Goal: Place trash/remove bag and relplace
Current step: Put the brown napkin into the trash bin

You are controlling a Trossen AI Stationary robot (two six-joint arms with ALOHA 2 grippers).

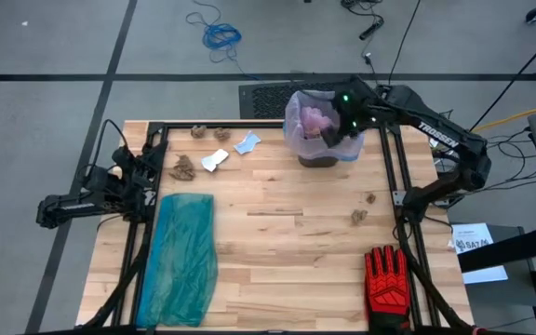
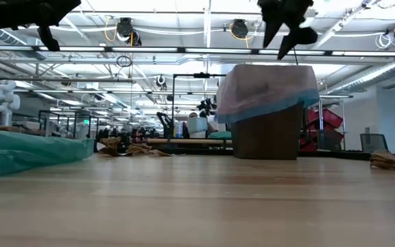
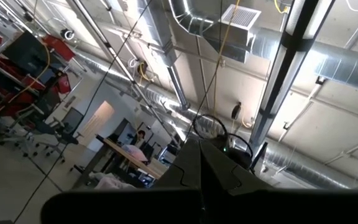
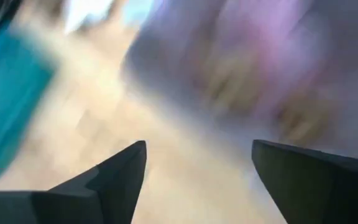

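Wooden tabletop (image 1: 277, 242) in workshop hall with ceiling ducts. Teal bag (image 1: 182, 256) flat near left edge, red-black glove (image 1: 386, 284) near right corner. Brown paper wads (image 1: 183, 167) and white scraps (image 1: 214, 161) scattered at far side. Pinkish bag (image 1: 307, 126) lines bin. Right end effector (image 1: 350, 119) above bin rim, fingers spread wide, empty. Left end effector (image 3: 201, 186) off tabletop's left edge, closed, holding nothing.

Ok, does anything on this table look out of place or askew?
The red-and-black work glove at the table's near right corner lies on the tabletop and is not trash. The translucent teal-green plastic bag lies flat on the left side. The pinkish-lavender bin liner sits evenly on its brown bin. Nothing looks spilled or damaged.
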